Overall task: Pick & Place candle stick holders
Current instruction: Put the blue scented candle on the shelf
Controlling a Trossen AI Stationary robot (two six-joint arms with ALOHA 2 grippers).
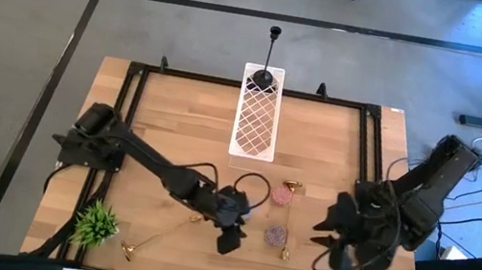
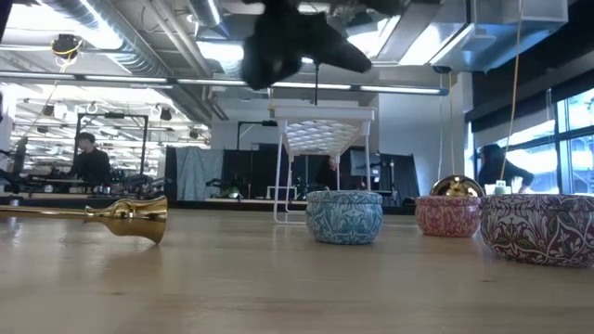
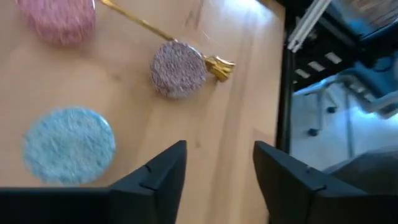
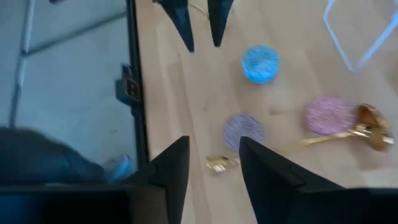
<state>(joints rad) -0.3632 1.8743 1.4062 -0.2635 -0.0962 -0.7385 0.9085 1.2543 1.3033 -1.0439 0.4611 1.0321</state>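
Note:
A black candle stick holder [image 1: 270,60] stands upright at the far end of the white wire rack [image 1: 255,123]. One gold holder [image 1: 286,222] lies flat beside the pink tin [image 1: 282,197] and the purple tin [image 1: 275,233]; the left wrist view shows it as the gold holder [image 3: 219,67] and the right wrist view as the gold holder [image 4: 329,138]. Another gold holder [image 1: 152,237] lies at the near left, also seen in the low view as the gold holder [image 2: 125,216]. My left gripper [image 3: 217,168] hovers open near the blue tin [image 3: 68,146]. My right gripper [image 4: 211,165] hangs open at the table's right, holding nothing.
A green plant tuft [image 1: 96,222] sits at the near left corner. Three patterned tins cluster near the table's middle front. A black frame [image 1: 373,156] runs around the table top. Bare wood lies between the rack and the left frame rail.

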